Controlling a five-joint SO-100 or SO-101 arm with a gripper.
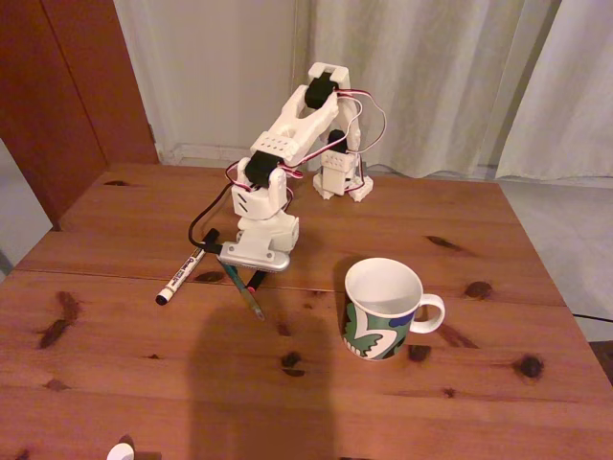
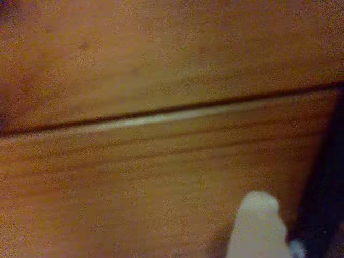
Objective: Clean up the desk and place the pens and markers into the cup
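On the desk (image 1: pixel 316 402), a white marker (image 1: pixel 182 276) with a black cap lies slanted, left of the arm. A thin green pen (image 1: pixel 246 295) lies just below the gripper head. Beside it shows a short dark pen with a red end (image 1: pixel 253 286), mostly hidden under the gripper. My white gripper (image 1: pixel 247 265) is bent low over these pens, its fingertips hidden in the fixed view. The blurred wrist view has one pale fingertip (image 2: pixel 257 226) close to the wood and a dark shape (image 2: pixel 322 204) at the right edge. The patterned white cup (image 1: pixel 383 309) stands upright to the right, handle pointing right.
The arm's base (image 1: pixel 343 177) sits at the far side of the desk near white curtains. A plank seam (image 2: pixel 161 115) crosses the wrist view. A small white object (image 1: pixel 121 451) lies at the desk's front edge. A dark shadow falls across the front middle.
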